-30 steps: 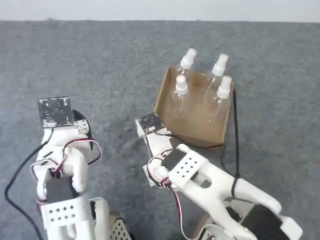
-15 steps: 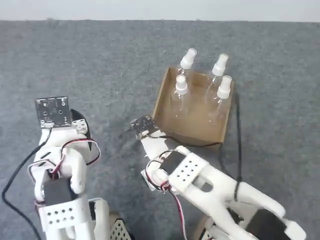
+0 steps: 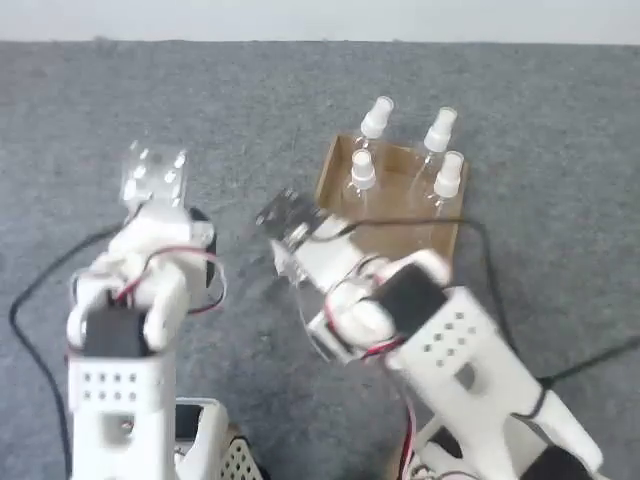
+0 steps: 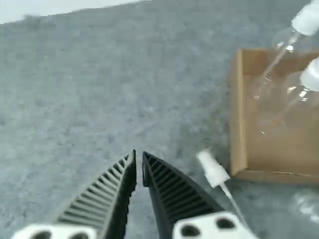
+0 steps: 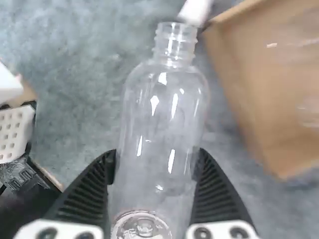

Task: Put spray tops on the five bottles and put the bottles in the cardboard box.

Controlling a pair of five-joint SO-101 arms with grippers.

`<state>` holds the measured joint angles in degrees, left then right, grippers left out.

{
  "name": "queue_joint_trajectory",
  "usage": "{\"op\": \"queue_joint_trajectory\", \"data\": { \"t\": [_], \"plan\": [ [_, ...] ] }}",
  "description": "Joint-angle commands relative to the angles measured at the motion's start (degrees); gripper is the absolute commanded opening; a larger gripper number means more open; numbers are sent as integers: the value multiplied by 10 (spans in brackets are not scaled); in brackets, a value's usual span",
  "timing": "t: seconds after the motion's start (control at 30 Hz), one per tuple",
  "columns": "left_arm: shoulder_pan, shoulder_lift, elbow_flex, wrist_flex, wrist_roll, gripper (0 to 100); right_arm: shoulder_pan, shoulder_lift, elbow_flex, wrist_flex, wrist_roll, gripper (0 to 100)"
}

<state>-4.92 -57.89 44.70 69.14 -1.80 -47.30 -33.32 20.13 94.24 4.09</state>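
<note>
Centrally, a clear, uncapped bottle (image 5: 159, 124) with a threaded neck is clamped by the right gripper (image 5: 154, 162) beside the cardboard box (image 5: 251, 79); its base is cut off. The left gripper (image 4: 138, 160) is pressed together, empty, near a loose spray top (image 4: 213, 170).

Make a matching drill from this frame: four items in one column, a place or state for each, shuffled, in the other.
1 cardboard box
2 uncapped bottle
3 loose spray top
4 left hand

A shut, empty
B gripped in the right hand
C holds four capped bottles
D lying on the carpet beside the box

Pairs: 1-C, 2-B, 3-D, 4-A
</note>
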Motion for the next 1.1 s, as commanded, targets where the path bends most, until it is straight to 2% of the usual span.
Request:
{"op": "queue_joint_trajectory", "data": {
  "t": [0.0,0.3,0.43,0.53,0.7,1.07],
  "plan": [
    [43,154,-92,7,37,13,91,-15,-140,88,76,6],
    [103,355,-104,-67,130,148,422,-4,-111,73,260,6],
    [102,423,-104,-110,160,167,577,12,-59,4,340,6],
    [103,462,-105,-135,169,181,659,37,-5,-78,367,6],
    [105,499,-108,-144,171,185,727,108,52,-195,375,6],
    [105,573,-109,-202,192,182,767,245,59,-305,367,6]
  ]
}}
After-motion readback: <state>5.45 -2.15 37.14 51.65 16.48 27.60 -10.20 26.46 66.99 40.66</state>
